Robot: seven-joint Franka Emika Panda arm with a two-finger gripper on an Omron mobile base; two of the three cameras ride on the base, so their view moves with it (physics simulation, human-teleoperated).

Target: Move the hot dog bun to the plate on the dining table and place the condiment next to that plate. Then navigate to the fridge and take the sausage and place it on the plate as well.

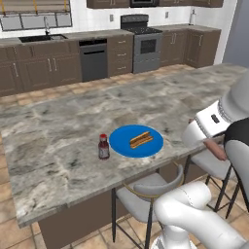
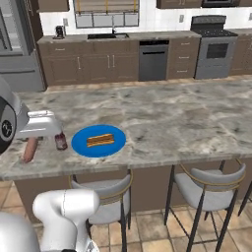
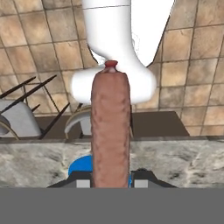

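My gripper is shut on the sausage, a slim reddish-brown cylinder that sticks out past the fingertips. The held sausage hangs just off the near edge of the dining table, to the right of the plate. From the other side, the sausage is left of the blue plate, under the gripper. The hot dog bun lies on the plate. Beside the plate's left rim the condiment stands upright. A sliver of the plate shows below the sausage.
Bar stools are tucked under the table's near edge. The fridge stands at the far left. Dark wall cabinets, a dishwasher and a stove line the back wall.
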